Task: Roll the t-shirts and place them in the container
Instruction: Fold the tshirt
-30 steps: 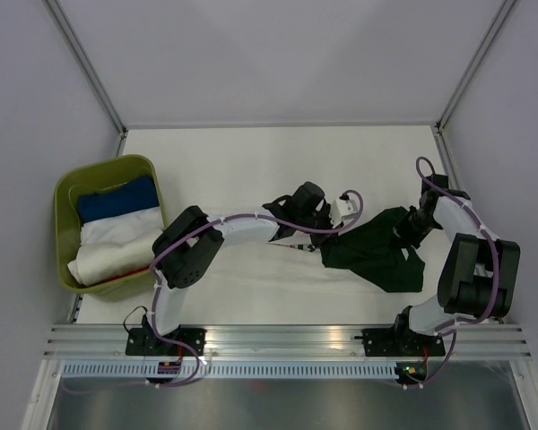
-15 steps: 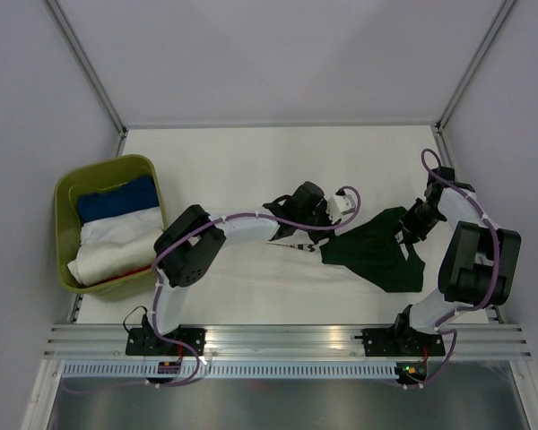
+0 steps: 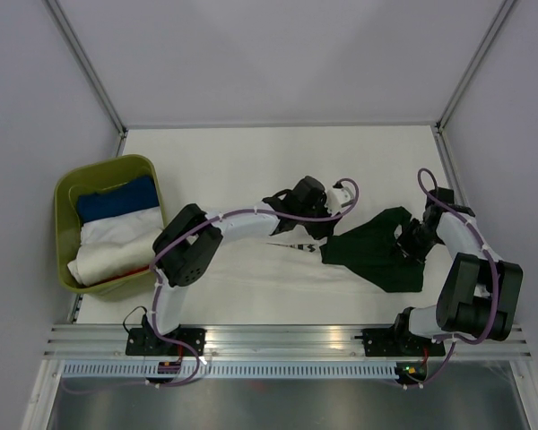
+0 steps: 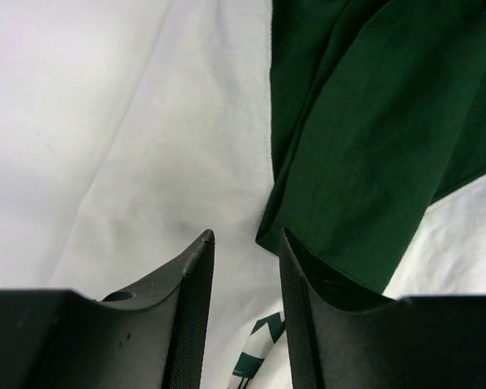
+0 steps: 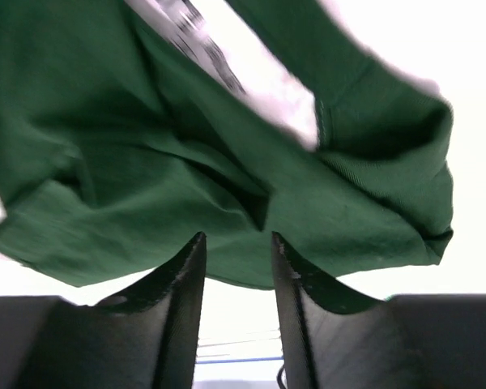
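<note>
The dark green t-shirt (image 3: 377,253) lies crumpled and partly spread on the right half of the table. A white t-shirt lies flat to its left, and its dark print (image 3: 294,245) shows beside the green hem. My left gripper (image 3: 316,231) hovers at the green shirt's left corner. In the left wrist view this gripper (image 4: 245,239) is open and empty, with the green t-shirt (image 4: 364,146) just right of it and white cloth (image 4: 146,162) below. My right gripper (image 3: 403,244) is over the shirt's right side. It (image 5: 238,239) is open, with green folds (image 5: 186,178) just beyond its tips.
An olive-green bin (image 3: 108,166) stands at the table's left edge, holding folded blue cloth (image 3: 117,199) and white cloth (image 3: 117,246). Grey walls with metal posts close in the back and sides. A rail runs along the near edge (image 3: 287,339).
Both grippers have opened and let go of the green shirt, which now lies lower and flatter. The left wrist has drawn back toward the far side, and the right wrist has shifted slightly.
</note>
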`<state>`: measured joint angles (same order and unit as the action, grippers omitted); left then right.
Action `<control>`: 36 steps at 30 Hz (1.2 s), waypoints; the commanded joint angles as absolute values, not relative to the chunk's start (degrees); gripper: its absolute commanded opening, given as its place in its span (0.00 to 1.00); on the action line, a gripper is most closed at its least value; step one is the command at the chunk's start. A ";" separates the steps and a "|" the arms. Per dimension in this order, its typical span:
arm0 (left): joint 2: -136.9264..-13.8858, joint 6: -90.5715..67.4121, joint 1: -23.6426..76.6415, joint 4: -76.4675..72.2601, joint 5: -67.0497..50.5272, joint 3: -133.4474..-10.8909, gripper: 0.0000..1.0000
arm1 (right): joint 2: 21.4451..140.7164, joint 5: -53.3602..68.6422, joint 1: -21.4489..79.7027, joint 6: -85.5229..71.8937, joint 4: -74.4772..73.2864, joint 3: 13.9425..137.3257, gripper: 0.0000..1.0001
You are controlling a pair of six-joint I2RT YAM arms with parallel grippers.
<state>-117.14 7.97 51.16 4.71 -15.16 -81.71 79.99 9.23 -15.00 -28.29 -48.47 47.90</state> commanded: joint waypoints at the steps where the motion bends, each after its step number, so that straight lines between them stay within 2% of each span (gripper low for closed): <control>1: -112.16 13.59 52.81 5.55 -18.36 -80.79 0.44 | 78.75 10.38 -15.21 -27.42 -47.64 45.62 0.45; 5: -106.88 36.32 56.68 -4.20 -21.87 -69.28 0.52 | 79.45 11.07 -15.21 -27.25 -45.45 44.48 0.46; 9: -107.93 41.82 57.83 -7.03 -21.45 -66.97 0.59 | 80.59 11.25 -15.21 -27.68 -43.51 43.25 0.46; 15: -108.81 48.33 58.97 -6.07 -22.85 -65.48 0.63 | 81.04 11.34 -15.21 -27.77 -42.01 42.28 0.44; 21: -110.30 49.56 59.24 -4.40 -22.06 -65.39 0.62 | 80.60 9.94 -15.21 -27.60 -42.54 42.45 0.33; 29: -108.98 52.20 59.59 -1.23 -27.33 -66.36 0.62 | 81.12 9.32 -15.20 -27.77 -41.75 42.63 0.37; 36: -110.47 57.13 59.86 -3.33 -26.02 -65.30 0.58 | 80.95 9.23 -15.21 -28.39 -40.43 43.59 0.34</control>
<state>-109.82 52.69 59.40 -1.65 -24.14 -65.56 80.99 10.17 -15.00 -27.70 -42.19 42.39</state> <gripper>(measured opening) 0.593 0.348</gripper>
